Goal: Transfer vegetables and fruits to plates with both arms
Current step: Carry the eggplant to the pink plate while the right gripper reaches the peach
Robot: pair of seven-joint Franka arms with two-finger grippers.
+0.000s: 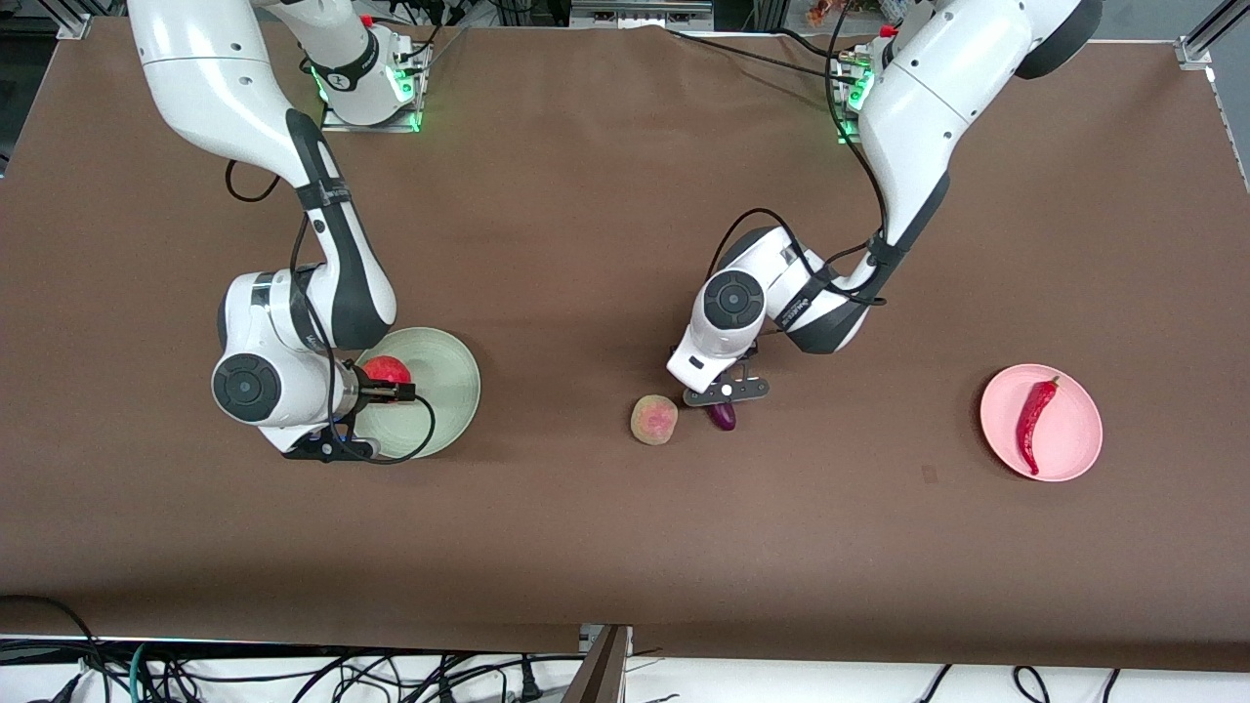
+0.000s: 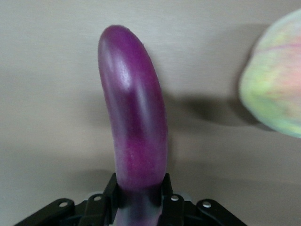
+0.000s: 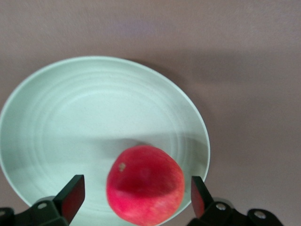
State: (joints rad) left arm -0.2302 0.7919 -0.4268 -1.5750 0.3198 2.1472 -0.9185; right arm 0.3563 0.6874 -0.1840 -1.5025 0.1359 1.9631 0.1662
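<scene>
Jaws of the left gripper (image 2: 139,205) are closing on one end of the eggplant (image 2: 134,127), fingers at both flanks; the purple body sticks out past the fingertips, its rounded tip free. In the front view this gripper (image 1: 725,392) sits low at mid-table, and whether the eggplant (image 1: 722,416) touches the cloth cannot be told. Just beside the eggplant, toward the right arm's end, lies the peach (image 1: 654,420), loose on the brown table (image 1: 605,195); its shadow falls between the two, and it is the only thing crowding that grasp. Well away from the eggplant toward the left arm's end stands the pink plate (image 1: 1074,400), the chili pepper (image 1: 1033,425) lying in it. Jaws of the right gripper (image 3: 134,197) stand wide apart, one finger on either side of the pomegranate (image 3: 145,184) with clear gaps, gripping nothing. The pomegranate rests in the green plate (image 3: 70,122), off centre, well away from the eggplant toward the right arm's end.
</scene>
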